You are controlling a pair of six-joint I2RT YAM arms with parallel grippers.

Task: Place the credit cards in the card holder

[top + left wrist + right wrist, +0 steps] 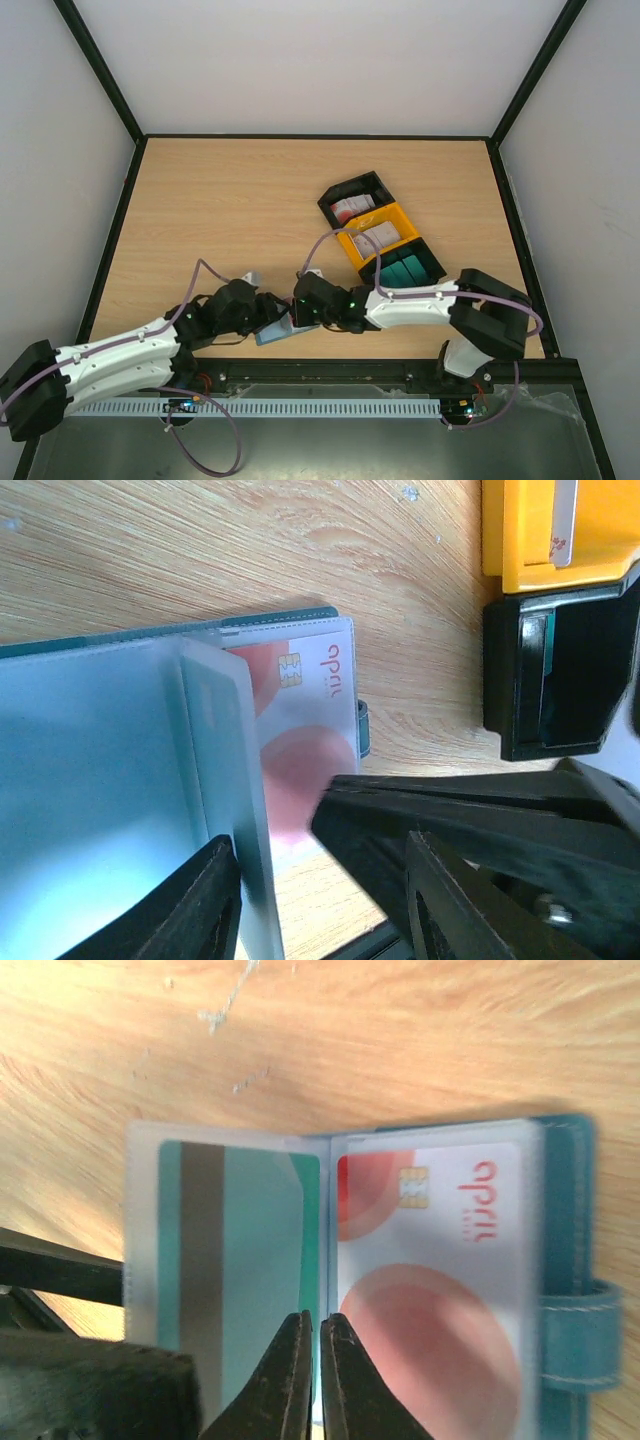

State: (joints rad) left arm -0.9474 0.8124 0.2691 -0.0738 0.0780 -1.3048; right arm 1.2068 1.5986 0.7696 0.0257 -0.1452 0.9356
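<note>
Right gripper (316, 1320) over card holder (566, 1210), bins (349, 246) beyond

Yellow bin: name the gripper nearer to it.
Right. In the top view the right gripper sits below-left of the yellow bin, at the open card holder; the left gripper is at the holder's farther side.

We see a pale wooden table (400, 1040), matt and grained. On it is a teal-blue card holder (565, 1190) of stitched, leather-like material with glossy clear plastic sleeves (240, 1290), and a smooth white-and-red plastic card (440, 1300) with a shiny metallic chip (413, 1187).
</note>
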